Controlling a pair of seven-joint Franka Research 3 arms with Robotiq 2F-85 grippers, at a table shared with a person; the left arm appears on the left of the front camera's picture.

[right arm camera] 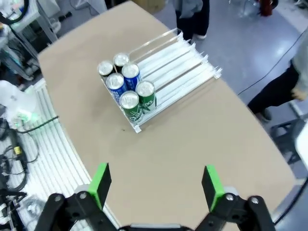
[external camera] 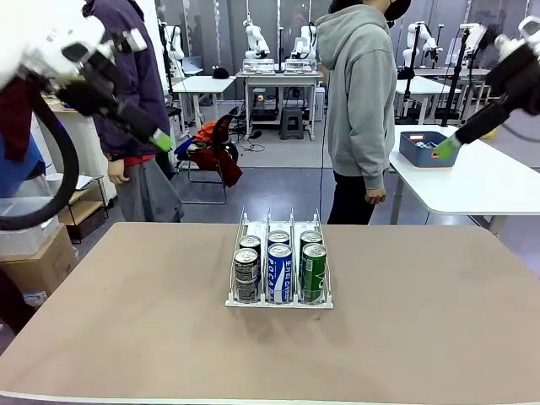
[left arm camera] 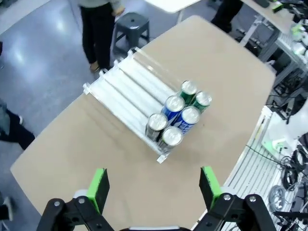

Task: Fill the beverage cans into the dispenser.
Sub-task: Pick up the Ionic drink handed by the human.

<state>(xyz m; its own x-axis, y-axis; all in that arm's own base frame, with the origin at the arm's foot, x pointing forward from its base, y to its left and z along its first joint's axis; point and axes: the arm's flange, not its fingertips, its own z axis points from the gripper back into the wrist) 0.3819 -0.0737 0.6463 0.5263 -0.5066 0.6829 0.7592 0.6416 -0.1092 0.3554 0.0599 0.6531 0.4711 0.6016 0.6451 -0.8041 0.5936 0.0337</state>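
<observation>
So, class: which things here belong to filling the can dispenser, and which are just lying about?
Job in hand: dispenser; dark cans; blue-and-white cans; green cans.
Lying about: blue bin on the side table; stool; cardboard box.

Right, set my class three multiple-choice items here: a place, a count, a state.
1. Where in the dispenser do the cans stand? A. the robot's end B. the person's end C. spread along the lanes
2. How many cans are there? A. four B. six C. eight
3. How are the left claw and right claw? A. both open, empty B. both shut on cans C. one open, one shut
Key: 1 A, they crowd the near end; 2 B, two in each of three lanes; 3 A, green pads stand wide apart, nothing between.
</observation>
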